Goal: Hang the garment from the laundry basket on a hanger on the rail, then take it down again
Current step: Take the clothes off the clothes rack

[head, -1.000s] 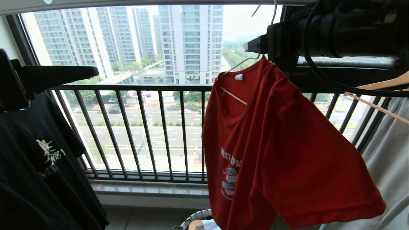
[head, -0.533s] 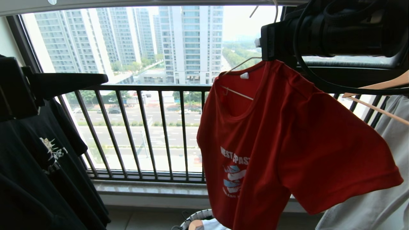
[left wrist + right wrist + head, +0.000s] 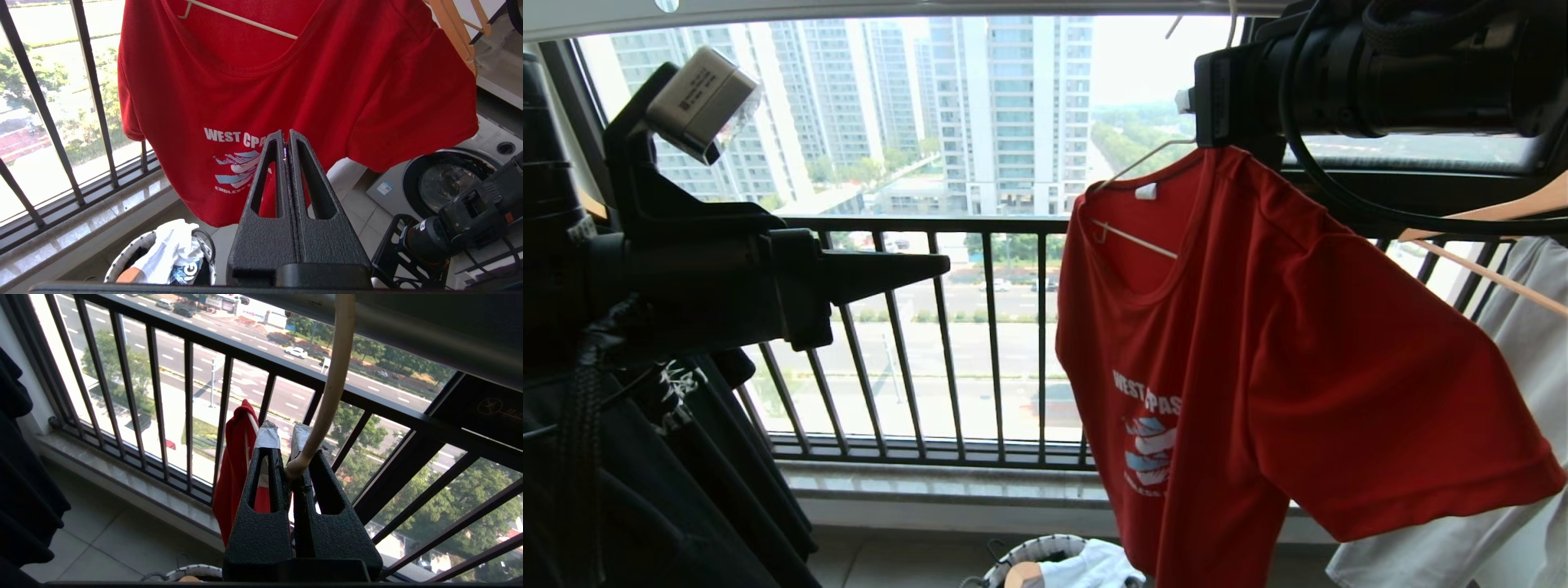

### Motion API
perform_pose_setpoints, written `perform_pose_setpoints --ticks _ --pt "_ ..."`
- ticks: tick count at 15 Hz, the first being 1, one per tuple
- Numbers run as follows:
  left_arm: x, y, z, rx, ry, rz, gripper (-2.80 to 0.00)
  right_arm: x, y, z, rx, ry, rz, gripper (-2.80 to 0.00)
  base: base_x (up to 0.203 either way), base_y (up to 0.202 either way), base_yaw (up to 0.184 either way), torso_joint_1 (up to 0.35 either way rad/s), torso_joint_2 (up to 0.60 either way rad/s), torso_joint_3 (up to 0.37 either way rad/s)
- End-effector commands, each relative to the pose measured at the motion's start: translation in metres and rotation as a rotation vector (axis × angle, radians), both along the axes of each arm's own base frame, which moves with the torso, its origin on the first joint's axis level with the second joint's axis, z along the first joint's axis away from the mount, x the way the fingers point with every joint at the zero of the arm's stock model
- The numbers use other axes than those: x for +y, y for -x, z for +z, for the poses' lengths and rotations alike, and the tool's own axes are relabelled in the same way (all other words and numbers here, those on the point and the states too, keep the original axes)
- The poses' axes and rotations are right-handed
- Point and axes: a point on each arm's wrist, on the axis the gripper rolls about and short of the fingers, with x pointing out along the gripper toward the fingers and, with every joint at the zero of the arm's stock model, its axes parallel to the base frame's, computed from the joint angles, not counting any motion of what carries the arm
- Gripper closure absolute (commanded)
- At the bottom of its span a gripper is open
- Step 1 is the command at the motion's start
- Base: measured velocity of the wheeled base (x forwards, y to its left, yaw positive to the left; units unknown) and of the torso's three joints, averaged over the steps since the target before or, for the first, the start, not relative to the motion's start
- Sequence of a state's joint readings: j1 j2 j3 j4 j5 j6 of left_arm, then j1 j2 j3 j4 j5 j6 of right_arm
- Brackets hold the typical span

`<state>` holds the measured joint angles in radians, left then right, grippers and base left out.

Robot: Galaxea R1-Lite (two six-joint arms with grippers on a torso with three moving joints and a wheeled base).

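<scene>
Because the right gripper (image 3: pixel 284 435) is clamped on the twisted neck of the thin cream-white wire hanger (image 3: pixel 327 396), whose hook runs up toward the long grey overhead rail (image 3: pixel 931 8), a skewed lift could snag the hook or tip the red short-sleeved "WEST COAST" T-shirt (image 3: pixel 1258 359) off its shoulders. The left gripper (image 3: pixel 286 136), pressed shut and empty, hovers before the print. A light wooden hanger (image 3: pixel 1494 245) crowds one side, a black T-shirt (image 3: pixel 645 490) the other; the round white-rimmed laundry basket (image 3: pixel 1029 555) waits below.

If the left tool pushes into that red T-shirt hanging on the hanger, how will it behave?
Probably floppy: the red T-shirt drapes in soft folds with one sleeve flaring out, so it should yield rather than resist. It likely swings too, since it hangs from a thin wire hanger pinched at the neck by the right tool. The left tool is shut.
</scene>
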<state>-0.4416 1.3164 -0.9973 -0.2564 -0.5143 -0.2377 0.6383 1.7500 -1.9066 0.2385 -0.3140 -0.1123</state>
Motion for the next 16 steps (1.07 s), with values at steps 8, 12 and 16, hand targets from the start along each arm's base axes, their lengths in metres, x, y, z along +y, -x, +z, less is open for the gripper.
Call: perform_pose_setpoints --ticks 8,12,16 --pt "-0.065 -0.128 -0.011 -0.006 -0.005 0.0 -2.8 0.002 0.002 0.002 -0.01 0.012 0.013 0.0 0.0 0.0 0.0 0.0 0.0 0.0" --pt "-0.08 -0.162 -0.027 -0.048 -0.099 0.102 -2.8 0.002 0.002 0.002 -0.009 0.012 0.018 0.0 0.0 0.0 0.0 0.0 0.0 0.0" --pt "-0.096 -0.19 -0.029 -0.094 -0.102 0.161 -2.8 0.002 0.002 0.001 -0.008 0.013 0.019 0.0 0.0 0.0 0.0 0.0 0.0 0.0"
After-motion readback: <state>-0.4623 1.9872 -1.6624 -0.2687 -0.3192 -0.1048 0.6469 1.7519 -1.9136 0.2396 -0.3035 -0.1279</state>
